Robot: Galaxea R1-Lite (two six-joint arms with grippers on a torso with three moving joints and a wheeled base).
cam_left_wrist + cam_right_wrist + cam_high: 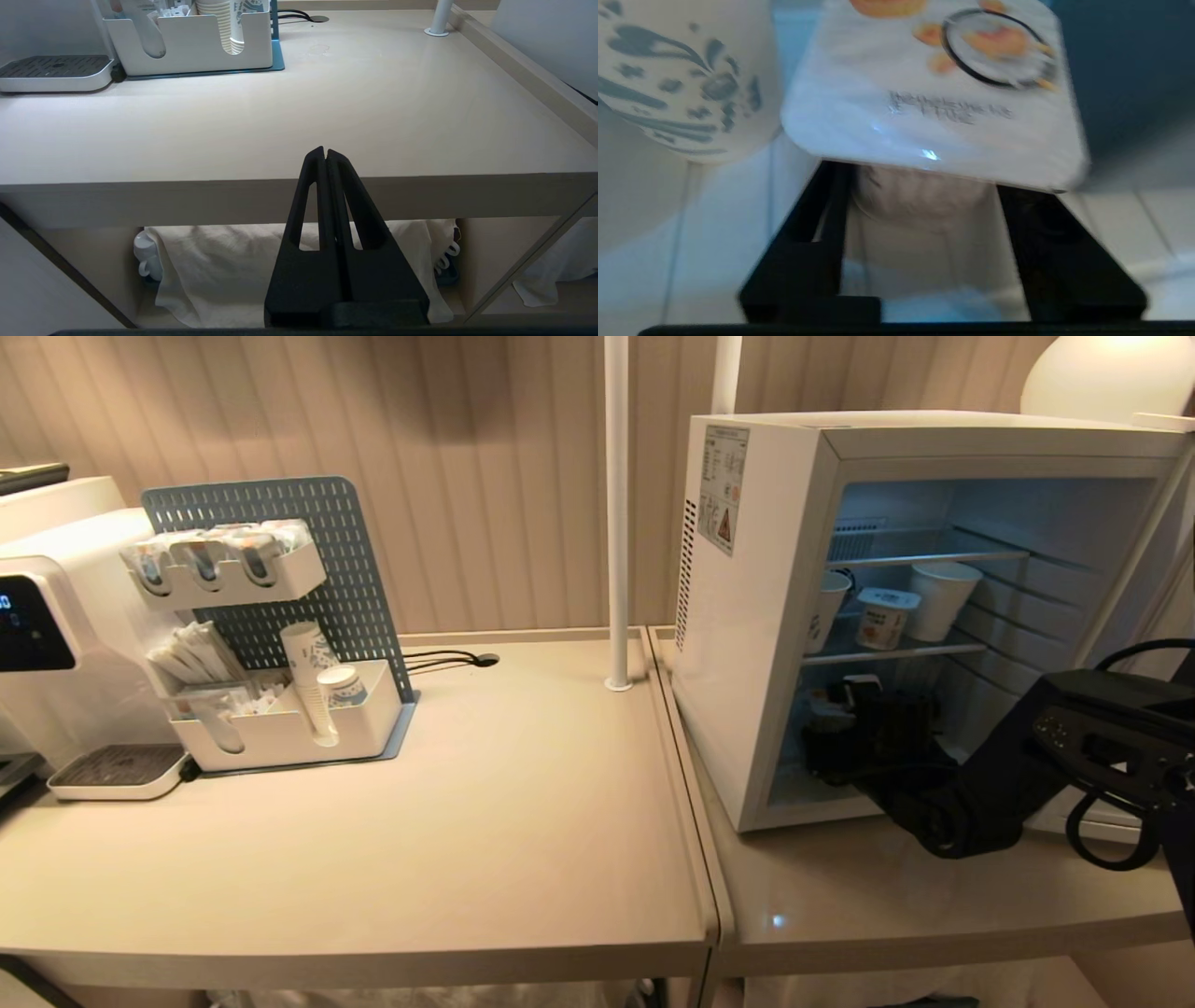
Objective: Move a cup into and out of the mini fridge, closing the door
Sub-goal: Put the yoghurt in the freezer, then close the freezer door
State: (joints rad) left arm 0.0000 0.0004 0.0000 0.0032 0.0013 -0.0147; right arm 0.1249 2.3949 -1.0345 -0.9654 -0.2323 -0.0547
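currently, by item:
mini fridge (pixel 747 644): open on the right table, door swung aside.
yogurt cup (pixel 883 617): middle shelf, between two paper cups.
right gripper (pixel 924 219): inside the fridge, fingers apart either side of a second yogurt cup's base.
patterned paper cup (pixel 682 79): just beside it.
left gripper (pixel 325 156): fingers together, at the left table's front edge.
water dispenser (pixel 56 635): far left, beside the cup organiser (pixel 280 635).

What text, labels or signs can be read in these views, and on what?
Nothing reads cleanly.
Side sticker on the mini fridge: fine print and a red warning triangle, too small to read.
Lid of the lidded cup: one dark line of print, blurred.
Display of the water dispenser: blue digits, cut off at the picture's edge.
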